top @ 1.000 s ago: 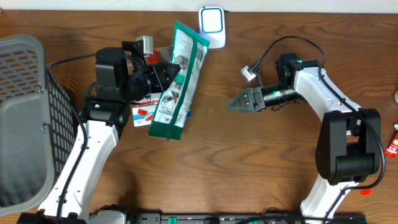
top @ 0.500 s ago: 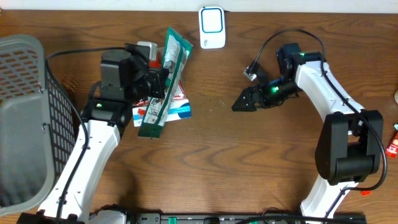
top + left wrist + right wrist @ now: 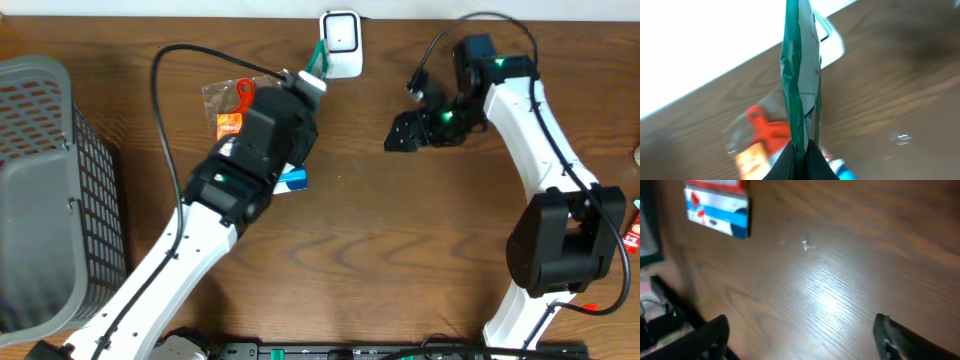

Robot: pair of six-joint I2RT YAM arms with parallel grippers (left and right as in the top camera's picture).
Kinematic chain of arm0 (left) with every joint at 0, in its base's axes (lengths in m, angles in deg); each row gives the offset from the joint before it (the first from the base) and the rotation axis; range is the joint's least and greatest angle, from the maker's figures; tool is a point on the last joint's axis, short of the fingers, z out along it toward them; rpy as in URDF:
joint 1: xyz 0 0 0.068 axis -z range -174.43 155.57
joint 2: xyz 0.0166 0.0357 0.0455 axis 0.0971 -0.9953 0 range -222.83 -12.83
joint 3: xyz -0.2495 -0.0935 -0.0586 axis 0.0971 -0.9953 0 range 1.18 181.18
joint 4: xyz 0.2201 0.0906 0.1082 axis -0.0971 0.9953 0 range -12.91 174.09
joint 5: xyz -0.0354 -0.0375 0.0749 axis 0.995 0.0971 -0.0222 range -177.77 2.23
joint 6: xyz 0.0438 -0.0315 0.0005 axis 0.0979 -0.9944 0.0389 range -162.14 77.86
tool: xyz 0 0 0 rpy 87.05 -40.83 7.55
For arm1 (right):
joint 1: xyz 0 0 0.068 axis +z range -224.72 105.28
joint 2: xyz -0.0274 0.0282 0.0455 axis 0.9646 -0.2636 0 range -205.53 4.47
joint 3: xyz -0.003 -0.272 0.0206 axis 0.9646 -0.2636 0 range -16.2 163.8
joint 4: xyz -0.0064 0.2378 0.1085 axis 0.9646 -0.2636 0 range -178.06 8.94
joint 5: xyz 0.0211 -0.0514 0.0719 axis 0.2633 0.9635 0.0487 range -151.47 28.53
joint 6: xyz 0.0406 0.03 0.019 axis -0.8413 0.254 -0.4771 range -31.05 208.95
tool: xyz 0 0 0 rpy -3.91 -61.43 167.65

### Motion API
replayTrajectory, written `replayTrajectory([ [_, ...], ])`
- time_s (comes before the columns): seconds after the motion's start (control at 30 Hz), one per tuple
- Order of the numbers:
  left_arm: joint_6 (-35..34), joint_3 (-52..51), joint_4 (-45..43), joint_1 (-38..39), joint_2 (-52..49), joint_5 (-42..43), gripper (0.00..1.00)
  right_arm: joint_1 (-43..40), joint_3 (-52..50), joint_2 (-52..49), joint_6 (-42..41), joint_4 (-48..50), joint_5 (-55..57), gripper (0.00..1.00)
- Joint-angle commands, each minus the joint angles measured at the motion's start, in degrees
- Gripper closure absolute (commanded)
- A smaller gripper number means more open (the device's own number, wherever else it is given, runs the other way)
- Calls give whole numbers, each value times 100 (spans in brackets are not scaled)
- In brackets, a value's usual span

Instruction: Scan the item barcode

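Clamping green pouch (image 3: pixel 801 85) in left claw (image 3: pixel 801 159), edge-on, tip just beside scanner (image 3: pixel 341 42). Holding right claw (image 3: pixel 800 335) wide apart over tabletop (image 3: pixel 840 280), well apart from pouch. Seeing orange pack (image 3: pixel 232 108) near left arm.

Dark wood table (image 3: pixel 400 250), grey basket (image 3: pixel 40 200) at left edge, possibly white wall (image 3: pixel 700 40) behind

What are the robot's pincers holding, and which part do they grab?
The left pincer pinches the green packet by one long side, near the middle, with the rest sticking out. The right pincer is open and holds nothing.
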Motion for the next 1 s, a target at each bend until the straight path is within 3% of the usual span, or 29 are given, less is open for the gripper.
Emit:
replayTrajectory([
  [0.0, 804, 105, 118, 199, 20, -1912, 93, -15, 610, 111, -660, -214, 520, 5],
  [0.1, 953, 105, 122, 243, -9, -2430, 93, -55, 1145, 111, -739, -498, 520, 1],
  [0.23, 1060, 105, 120, 326, -37, -2430, 93, -55, 1644, 111, -905, -756, 498, 1],
  [0.53, 1362, 105, 232, 1178, -446, -2946, 93, -76, 1823, 92, -1550, -621, -33, 1],
  [0.97, 1338, 105, 229, 2033, -507, -2944, 93, -785, 1840, -105, -2841, 634, -1502, 1],
])
